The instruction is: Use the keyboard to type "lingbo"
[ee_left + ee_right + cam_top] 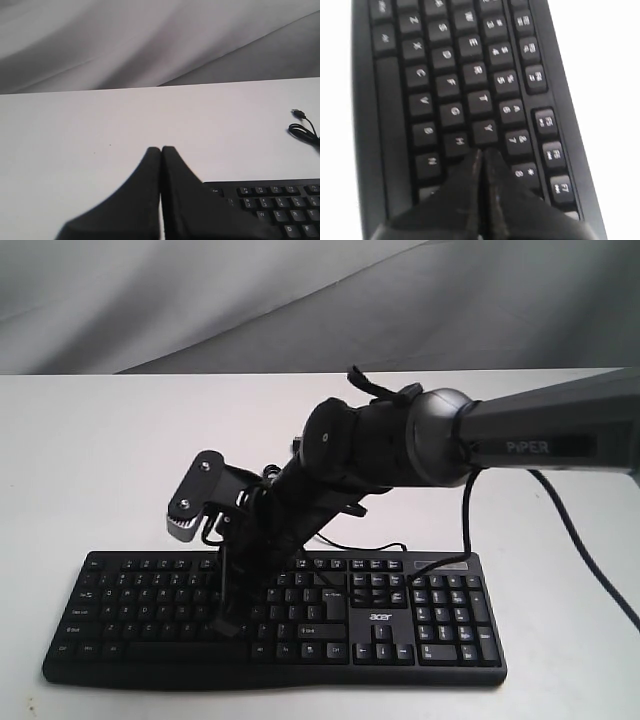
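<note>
We show the keyboard: wide, black and full-size, with white legends, a number pad at right and a white "acer" logo, lying flat at the near side. Its thin black USB cable trails beyond the far edge, with the plug end free.

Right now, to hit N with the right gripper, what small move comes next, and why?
Probably slide the shut right gripper toward the space bar, onto N, then press. On the keyboard its tip sits by H and Y, with N uncovered beside it.
</note>
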`<state>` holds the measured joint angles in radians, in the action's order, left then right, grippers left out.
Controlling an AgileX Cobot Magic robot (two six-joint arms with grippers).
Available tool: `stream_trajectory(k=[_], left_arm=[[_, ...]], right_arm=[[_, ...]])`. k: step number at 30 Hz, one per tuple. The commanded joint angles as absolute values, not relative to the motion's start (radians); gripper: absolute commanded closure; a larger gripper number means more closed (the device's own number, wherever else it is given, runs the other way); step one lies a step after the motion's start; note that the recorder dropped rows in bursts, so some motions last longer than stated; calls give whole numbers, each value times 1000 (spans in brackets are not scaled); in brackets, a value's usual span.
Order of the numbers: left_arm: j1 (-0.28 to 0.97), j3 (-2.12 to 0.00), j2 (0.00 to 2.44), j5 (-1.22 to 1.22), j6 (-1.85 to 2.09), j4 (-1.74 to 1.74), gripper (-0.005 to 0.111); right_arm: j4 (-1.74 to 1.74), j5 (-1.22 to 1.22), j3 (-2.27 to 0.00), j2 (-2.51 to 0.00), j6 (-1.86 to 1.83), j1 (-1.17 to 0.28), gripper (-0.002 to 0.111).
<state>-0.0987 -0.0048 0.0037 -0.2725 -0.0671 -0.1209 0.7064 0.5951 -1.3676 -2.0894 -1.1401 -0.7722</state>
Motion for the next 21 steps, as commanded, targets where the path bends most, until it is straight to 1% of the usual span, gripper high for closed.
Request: stream_trajectory(k=[1,5,21], left_arm=[[-100,0,0,-266,-69,-117,106],[-100,0,0,-266,-69,-117,106],[-100,0,0,-266,-69,-117,106]], right_arm=[[720,612,-1369,-2057,-1124,-812,108],[723,594,-1364,-2079,-1124,-839,108],[714,589,-1364,-2101,-1124,-839,108]])
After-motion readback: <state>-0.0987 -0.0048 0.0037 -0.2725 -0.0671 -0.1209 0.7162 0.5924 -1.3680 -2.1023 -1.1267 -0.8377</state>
